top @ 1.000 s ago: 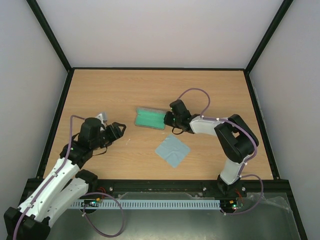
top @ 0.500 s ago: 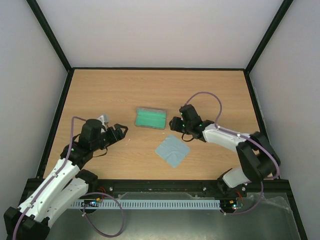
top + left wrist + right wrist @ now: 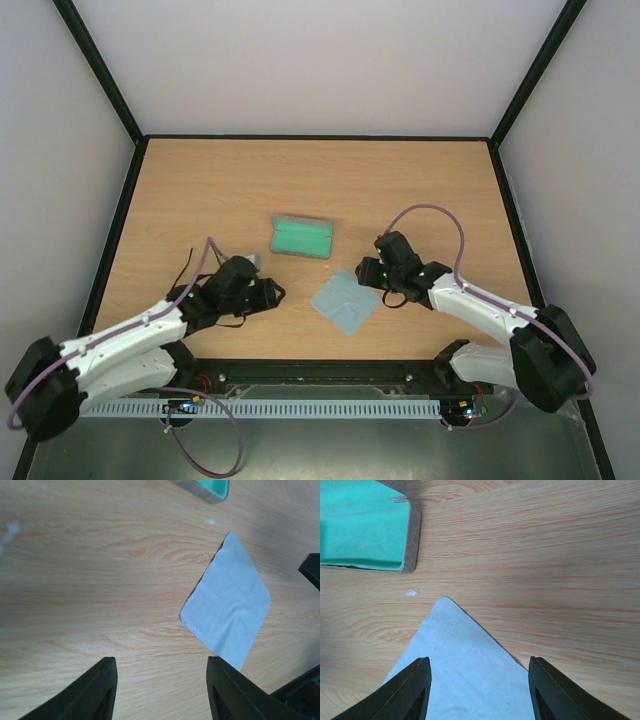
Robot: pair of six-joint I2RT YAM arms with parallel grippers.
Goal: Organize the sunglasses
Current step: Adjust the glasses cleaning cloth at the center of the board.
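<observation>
both arms are low over the wooden table [image 3: 250, 180], pointing in at the light blue-grey cloth [image 3: 345, 303] that lies flat at the lower middle of the overhead view. the left gripper [image 3: 270, 293] sits just to the cloth's left. in its wrist view its fingers [image 3: 102, 690] stand apart with only bare wood between them, and the cloth is off to the right of the frame. the right gripper [image 3: 365, 272] is at the cloth's upper right corner. its own camera shows open fingers [image 3: 412, 690] straddling a pointed corner of the cloth, holding nothing.

the grey case [image 3: 302, 237] lies open above the cloth, and what shows of its green lining looks bare. i can't pick out the sunglasses for certain. some thin dark shapes lie under the left wrist at the lower left of the overhead view, but they could as easily be cable.

to my eye the step in hand is the cloth, not the glasses. the right gripper looks best placed, and it would need to drop its fingertips right to the wood and pinch that corner, since the fabric lies thin and flat.
</observation>
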